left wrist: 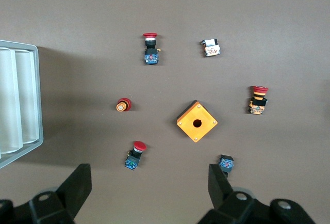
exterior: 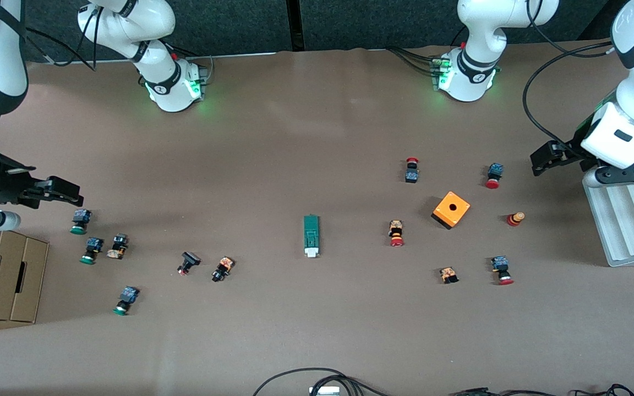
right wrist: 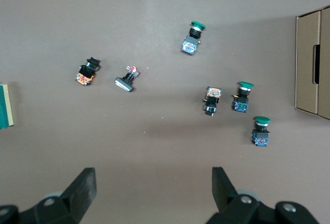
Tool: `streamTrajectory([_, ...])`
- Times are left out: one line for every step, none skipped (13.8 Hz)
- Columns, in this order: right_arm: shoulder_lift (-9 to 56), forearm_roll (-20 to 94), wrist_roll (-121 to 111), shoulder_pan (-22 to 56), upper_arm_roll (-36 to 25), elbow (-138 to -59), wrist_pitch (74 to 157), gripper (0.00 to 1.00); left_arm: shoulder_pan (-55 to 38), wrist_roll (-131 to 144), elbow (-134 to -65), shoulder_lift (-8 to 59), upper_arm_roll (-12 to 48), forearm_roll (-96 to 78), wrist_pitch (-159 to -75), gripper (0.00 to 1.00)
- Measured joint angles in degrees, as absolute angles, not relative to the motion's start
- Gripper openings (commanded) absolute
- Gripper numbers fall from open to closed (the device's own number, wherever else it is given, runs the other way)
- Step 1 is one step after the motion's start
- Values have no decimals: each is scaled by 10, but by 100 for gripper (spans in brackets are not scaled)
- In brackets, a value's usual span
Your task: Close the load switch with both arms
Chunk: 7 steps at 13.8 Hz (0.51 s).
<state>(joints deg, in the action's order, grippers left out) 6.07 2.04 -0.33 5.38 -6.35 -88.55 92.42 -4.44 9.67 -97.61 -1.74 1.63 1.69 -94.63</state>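
The load switch (exterior: 311, 235) is a narrow dark-green block lying flat near the middle of the table. Its white handle piece is at the end nearer the front camera. One green edge of it also shows in the right wrist view (right wrist: 4, 105). My right gripper (exterior: 72, 192) hangs open and empty over the right arm's end of the table, above the green-capped buttons; its open jaws show in the right wrist view (right wrist: 153, 182). My left gripper (exterior: 538, 163) hangs open and empty over the left arm's end, beside the white tray; its open jaws show in the left wrist view (left wrist: 149, 180).
An orange cube box (exterior: 451, 209) with a hole lies toward the left arm's end, with several red-capped buttons (exterior: 396, 233) around it. Several green-capped buttons (exterior: 92, 250) lie toward the right arm's end. A cardboard box (exterior: 3, 275) and a white ribbed tray (exterior: 630, 220) stand at the table's ends.
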Motion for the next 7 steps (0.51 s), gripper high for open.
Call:
streamTrajectory([59,20,-3,52,-63,-886,924,100,-44,97,-976,-17,17,17,-946,100])
streamTrajectory([57,20,-3,47,-62,-887,924,100,-44,96,-976,-17,17,17,-946,100])
streamTrajectory([55,20,-3,39,-60,-887,924,100,-45,96,-976,-17,17,17,-946,100])
streamTrajectory([52,20,-3,30,-53,-888,924,100,-45,95,-976,-17,18,17,-946,100])
streamTrajectory([50,20,-4,21,-46,-888,922,100,-45,95,-976,-17,18,17,-946,100])
streamTrajectory([48,20,-4,14,-40,-888,920,100,-46,95,-976,-17,18,17,-946,100])
streamTrajectory([47,20,-4,12,-37,-888,918,100,-46,95,-976,-17,18,17,-946,100])
